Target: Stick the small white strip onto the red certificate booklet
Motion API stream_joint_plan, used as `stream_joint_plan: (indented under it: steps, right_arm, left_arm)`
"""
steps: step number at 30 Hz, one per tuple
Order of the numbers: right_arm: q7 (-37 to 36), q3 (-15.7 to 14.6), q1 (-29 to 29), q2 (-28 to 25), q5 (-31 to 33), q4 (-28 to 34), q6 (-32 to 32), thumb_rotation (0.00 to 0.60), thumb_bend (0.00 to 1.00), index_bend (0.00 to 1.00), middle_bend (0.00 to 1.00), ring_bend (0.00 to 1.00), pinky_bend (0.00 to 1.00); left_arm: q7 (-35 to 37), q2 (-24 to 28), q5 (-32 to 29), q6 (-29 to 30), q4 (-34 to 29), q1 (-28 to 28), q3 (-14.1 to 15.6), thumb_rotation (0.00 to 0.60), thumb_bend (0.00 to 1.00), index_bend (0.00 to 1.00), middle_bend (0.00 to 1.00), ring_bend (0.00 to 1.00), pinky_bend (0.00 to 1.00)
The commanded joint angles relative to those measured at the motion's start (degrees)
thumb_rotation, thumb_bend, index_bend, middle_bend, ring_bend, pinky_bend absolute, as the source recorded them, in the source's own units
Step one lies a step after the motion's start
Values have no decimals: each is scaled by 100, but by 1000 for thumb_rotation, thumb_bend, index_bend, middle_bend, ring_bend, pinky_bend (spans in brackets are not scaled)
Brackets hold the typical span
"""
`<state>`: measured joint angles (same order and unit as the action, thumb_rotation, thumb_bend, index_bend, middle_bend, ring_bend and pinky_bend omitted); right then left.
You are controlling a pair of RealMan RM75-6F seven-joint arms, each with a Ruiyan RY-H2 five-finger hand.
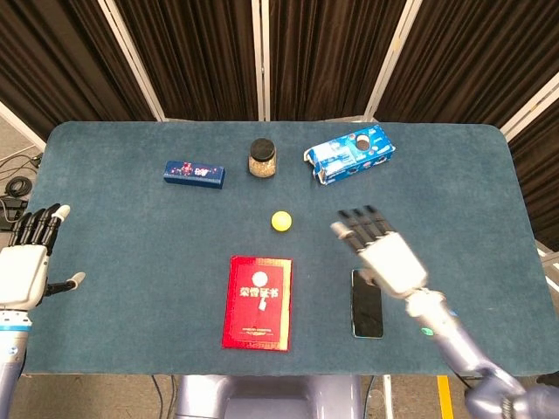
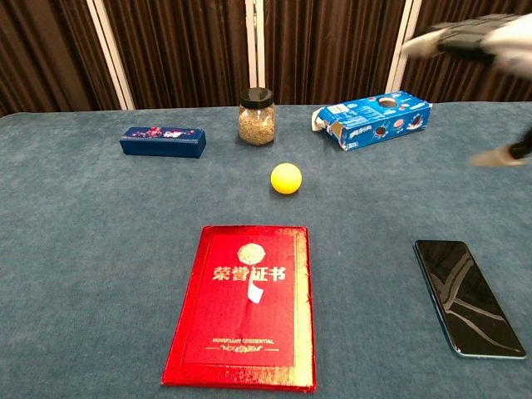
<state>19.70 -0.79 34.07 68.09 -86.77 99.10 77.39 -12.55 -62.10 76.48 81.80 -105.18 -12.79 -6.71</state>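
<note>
The red certificate booklet point(image 1: 258, 314) point(image 2: 245, 318) lies flat near the table's front edge. The small white strip point(image 1: 260, 305) point(image 2: 255, 293) sits on its cover, just below the gold lettering. My right hand point(image 1: 380, 251) point(image 2: 478, 37) is raised well to the right of the booklet, above the phone, fingers spread and holding nothing; the chest view shows it blurred at the top right corner. My left hand point(image 1: 24, 262) hovers off the table's left edge, open and empty; the chest view does not show it.
A black phone point(image 1: 367, 304) point(image 2: 467, 297) lies right of the booklet. Behind the booklet are a yellow ball point(image 1: 280, 221) point(image 2: 286, 178), a lidded jar point(image 1: 262, 158) point(image 2: 257, 117), a blue cookie box point(image 1: 350, 154) point(image 2: 372, 120) and a dark blue box point(image 1: 194, 173) point(image 2: 163, 141).
</note>
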Motion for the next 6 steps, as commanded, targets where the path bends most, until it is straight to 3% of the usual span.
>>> stream_joint_plan:
  steps: [1,6]
  right_arm:
    - [-673,-210,-1036,-340,209,-243,1020,600,0,0,0,0,0]
    - [-922,-174,-1473,-236,418,-548,1338,600,0,0,0,0,0]
  left_arm:
    - [-41,-17,69,136,-17,149,131,600,0,0,0,0,0]
    - [-32,-26,152,248,13,273,225,600,0,0,0,0,0]
